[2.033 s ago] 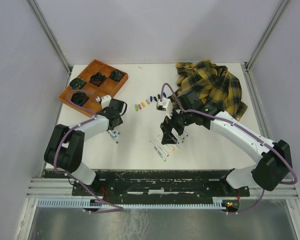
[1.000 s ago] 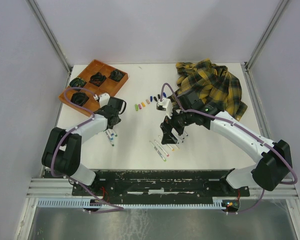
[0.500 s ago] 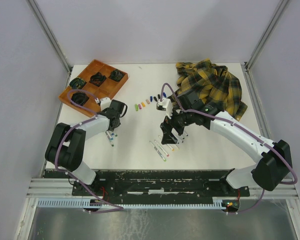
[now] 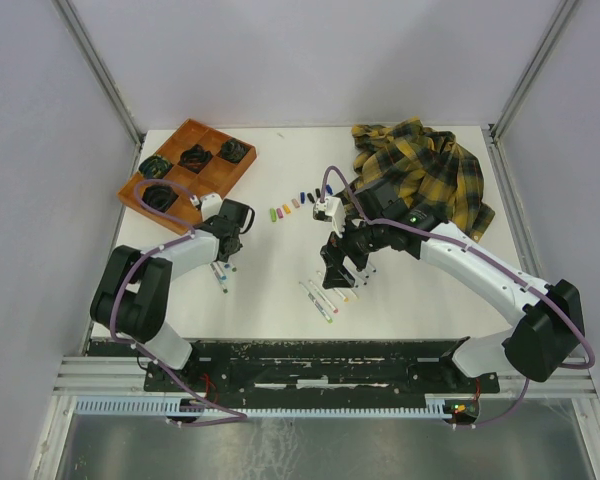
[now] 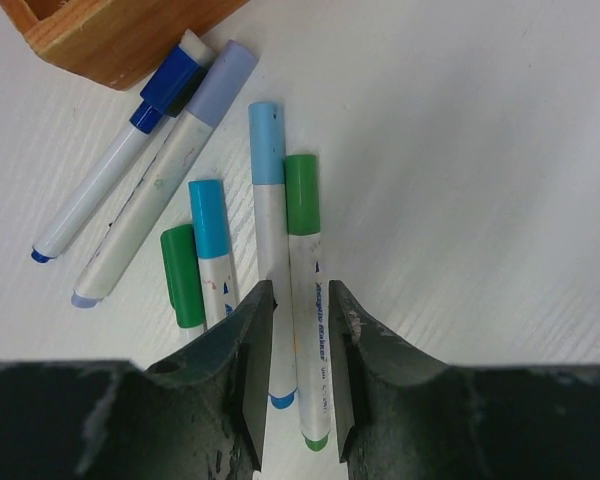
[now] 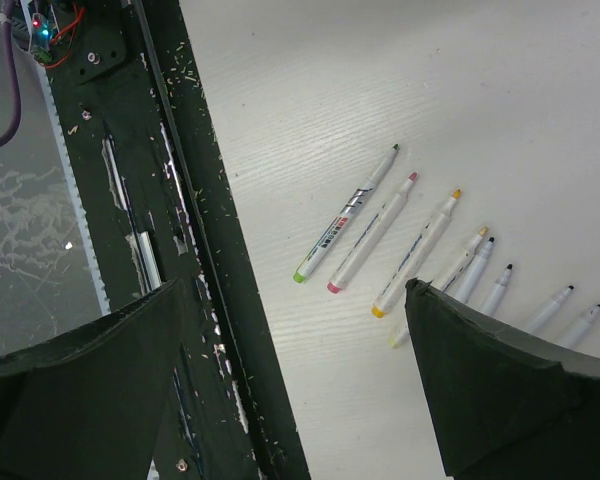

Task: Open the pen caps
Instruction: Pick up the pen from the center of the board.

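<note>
Two white marker barrels (image 5: 308,290) lie between the narrow jaws of the left gripper (image 5: 298,390), whether gripped I cannot tell. Their green and light-blue plastic caps (image 5: 301,195) are still on, near the wooden tray (image 5: 110,40). Over uncapped markers, the right gripper (image 6: 295,290) stands wide.

Hand (image 5: 300,300) flanking two capped markers (image 5: 305,270)

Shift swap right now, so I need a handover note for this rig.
Left tool: straddles the light-blue-capped marker and green-capped marker; grip unconfirmed.
Right tool: open, empty, near the uncapped markers.
Done: loose caps lie in a row mid-table.
Left to do: six markers beside the wooden tray have caps on.
</note>
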Action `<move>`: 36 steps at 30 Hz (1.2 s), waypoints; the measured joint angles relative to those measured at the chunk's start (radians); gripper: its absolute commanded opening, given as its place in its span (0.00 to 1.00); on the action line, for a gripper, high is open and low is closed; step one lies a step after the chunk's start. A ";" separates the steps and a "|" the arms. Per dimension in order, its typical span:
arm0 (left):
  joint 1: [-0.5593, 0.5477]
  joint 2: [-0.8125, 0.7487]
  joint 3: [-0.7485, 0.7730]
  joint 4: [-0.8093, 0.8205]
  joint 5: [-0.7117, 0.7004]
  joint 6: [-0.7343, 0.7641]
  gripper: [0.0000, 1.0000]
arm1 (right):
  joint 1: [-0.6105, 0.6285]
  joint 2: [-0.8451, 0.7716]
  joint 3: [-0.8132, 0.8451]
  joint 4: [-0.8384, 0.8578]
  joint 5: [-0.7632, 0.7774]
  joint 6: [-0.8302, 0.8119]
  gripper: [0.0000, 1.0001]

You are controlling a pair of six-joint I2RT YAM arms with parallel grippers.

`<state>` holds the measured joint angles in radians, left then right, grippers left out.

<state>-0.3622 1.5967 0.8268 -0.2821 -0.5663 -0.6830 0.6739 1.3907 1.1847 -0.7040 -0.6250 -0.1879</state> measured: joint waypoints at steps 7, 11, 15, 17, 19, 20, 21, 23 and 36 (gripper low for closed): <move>0.000 -0.017 0.001 -0.034 0.001 0.002 0.37 | 0.000 0.000 0.000 0.000 0.000 0.000 0.97; 0.000 -0.048 0.001 -0.050 0.002 0.003 0.36 | 0.000 0.000 0.000 0.000 0.000 0.000 0.97; 0.000 -0.072 0.001 -0.048 0.004 0.015 0.35 | 0.000 0.000 0.000 0.000 0.000 0.001 0.97; 0.000 -0.071 0.001 -0.048 0.016 0.023 0.34 | 0.000 0.000 0.000 0.000 0.000 0.000 0.97; 0.000 -0.068 0.001 -0.046 0.026 0.026 0.33 | 0.000 0.000 0.000 0.000 0.000 0.001 0.97; 0.000 -0.063 0.001 -0.045 0.027 0.026 0.32 | 0.000 0.000 0.000 0.000 0.000 0.000 0.97; 0.000 -0.058 0.001 -0.043 0.028 0.026 0.31 | 0.000 0.000 0.000 0.000 0.000 0.000 0.97; 0.000 -0.042 0.001 -0.040 0.034 0.026 0.30 | 0.000 0.000 0.000 0.000 0.000 0.000 0.97; 0.000 0.031 0.008 -0.005 0.051 0.026 0.26 | 0.000 0.000 0.000 0.000 0.000 0.000 0.97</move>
<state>-0.3626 1.6279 0.8345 -0.2871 -0.5152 -0.6575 0.6739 1.3907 1.1847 -0.7040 -0.6250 -0.1875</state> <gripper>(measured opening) 0.269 0.973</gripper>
